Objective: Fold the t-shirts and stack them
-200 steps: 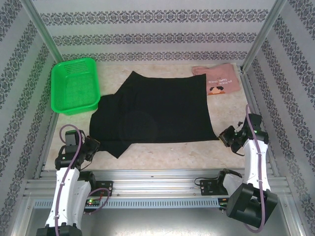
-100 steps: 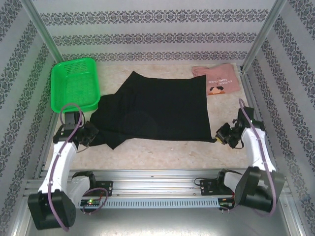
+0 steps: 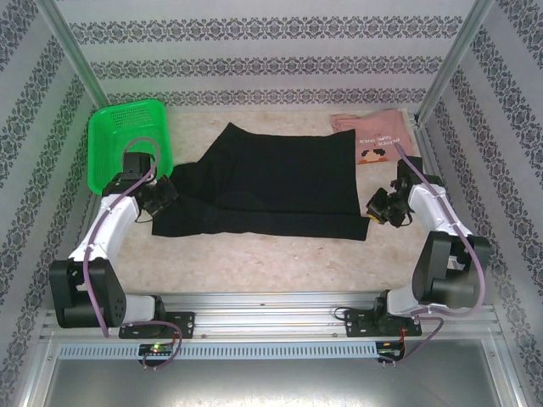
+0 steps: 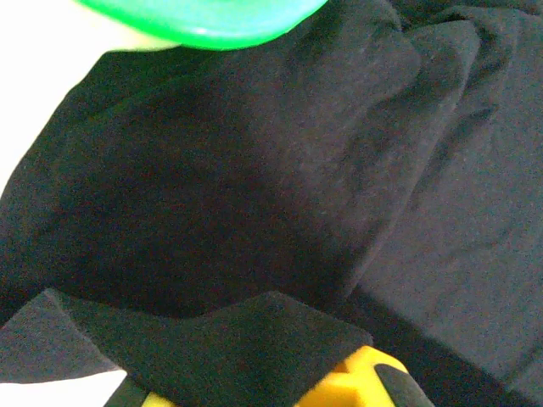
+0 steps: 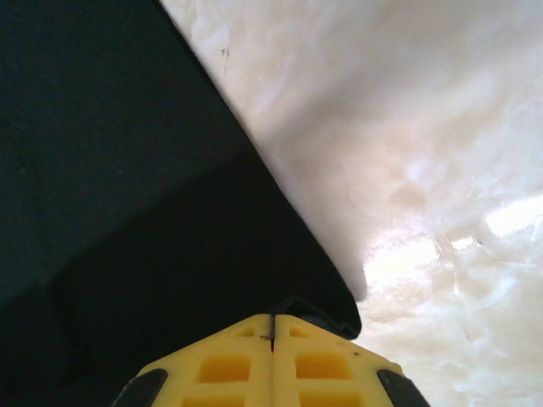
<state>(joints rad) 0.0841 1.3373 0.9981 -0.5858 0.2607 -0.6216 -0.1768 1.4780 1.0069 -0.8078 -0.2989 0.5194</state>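
**Item 1: right gripper (image 5: 273, 337).** Jaws pressed together, clamped on the near right hem corner of the black t-shirt (image 3: 280, 174). In the wrist view, only a thin lip of cloth sits between the yellow fingertips.
Risk: the bite is shallow, so a pull against the cloth's drag on the table (image 3: 280, 254) could strip the corner out and drop that side of the fold.

**Item 2: left gripper (image 3: 161, 197).** Jaws closed. A flap of black cloth lies over the fingertips, and this is judged to be a grip on the near left shoulder. The exact bite is hidden by the flap.
Risk: cloth here is bunched and creased around the sleeve, so the jaws may hold more than 1 layer and carry a wrinkle into the fold.

**Item 3: black t-shirt.** Spread mid-table between the 2 grippers, smooth on the right and rumpled on the left.
Risk: if the arms travel unevenly, the fold line will skew.

**Item 4: green basket (image 3: 129, 144).** At the far left, just beside the left gripper, its rim over the cloth edge in the wrist view.
Risk: the gripper or the cloth could catch the rim and shove the basket.

**Item 5: pink t-shirt (image 3: 377, 136).** Folded in the far right corner, next to the black shirt's far corner. Contact cannot be told.
Risk: moving cloth could drag it.
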